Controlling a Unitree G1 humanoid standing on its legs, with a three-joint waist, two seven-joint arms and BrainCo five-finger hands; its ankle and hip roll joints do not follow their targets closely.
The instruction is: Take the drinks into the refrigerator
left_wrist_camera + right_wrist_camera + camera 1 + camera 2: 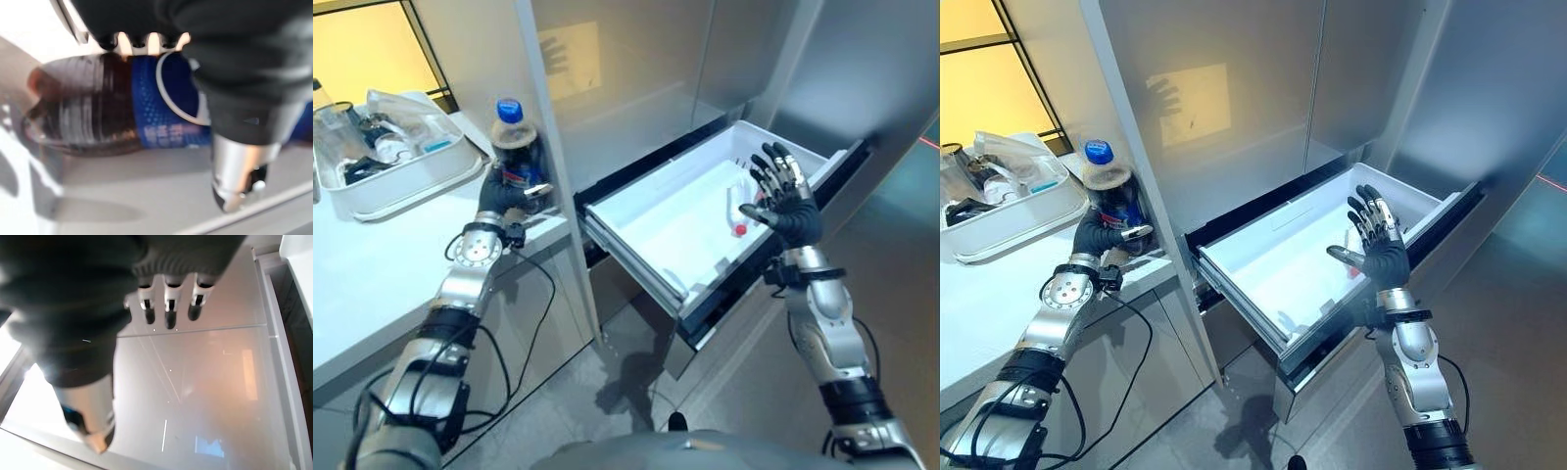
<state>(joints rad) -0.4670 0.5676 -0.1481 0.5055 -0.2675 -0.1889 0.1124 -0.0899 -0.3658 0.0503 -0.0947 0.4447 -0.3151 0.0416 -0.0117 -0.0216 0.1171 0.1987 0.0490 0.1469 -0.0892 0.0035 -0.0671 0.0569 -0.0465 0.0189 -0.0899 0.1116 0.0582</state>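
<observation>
1. You face a tall silver-grey refrigerator (1234, 88) that takes up the frame from 11 to 2 o'clock, its upper doors shut and showing a pale reflection; grey floor lies at 6 o'clock.
2. At 9 o'clock you have a white counter (372, 284) running up to the refrigerator's side panel, with a warm yellow-lit wall behind it at 10 o'clock.
3. The refrigerator's white drawer (646, 235) stands pulled out toward 4 o'clock, its inside bare white apart from a small pale bottle with a red cap (741, 209) lying near its 3 o'clock end.
4. On the counter at 10 o'clock sits a white tray (406, 191) holding clear wrappers and small dark items that you cannot make out.
5. Your left hand (506, 194) is open at the cola bottle (516, 147) on the counter edge, just beside the refrigerator's side panel.
6. That bottle stands upright, long axis vertical, blue cap pointing up toward 12 o'clock, dark drink inside and a blue label round its middle; the left wrist view shows your fingers by the label.
7. Your right hand (1381, 245) hangs above the drawer's 3 o'clock end, fingers spread straight and holding nothing.
</observation>
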